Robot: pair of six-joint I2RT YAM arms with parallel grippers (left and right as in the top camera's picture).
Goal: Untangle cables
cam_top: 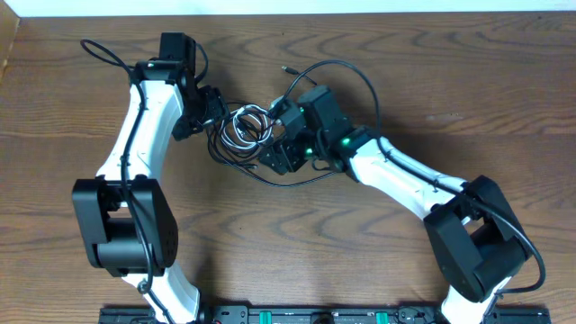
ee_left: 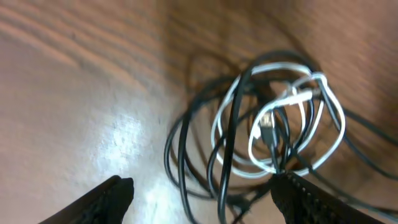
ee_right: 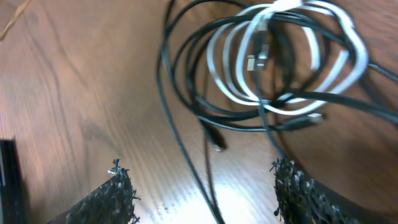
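Observation:
The cables lie in one tangle at mid-table: a coiled white cable (cam_top: 238,126) wound together with black cables (cam_top: 270,177). My left gripper (cam_top: 209,112) sits at the tangle's left edge and my right gripper (cam_top: 286,148) at its right edge. In the left wrist view the left gripper (ee_left: 202,193) is open, and black strands (ee_left: 231,124) run down between its fingers with the white coil (ee_left: 318,78) just beyond. The right gripper (ee_right: 202,186) is open too. One thin black strand (ee_right: 180,149) crosses its gap, and the white coil (ee_right: 356,50) lies ahead of it.
A long black loop (cam_top: 364,76) arcs behind the right arm and ends in a plug (cam_top: 288,67) toward the far side. The wooden table (cam_top: 450,81) stretches bare to the right and front. The arm bases stand at the near edge.

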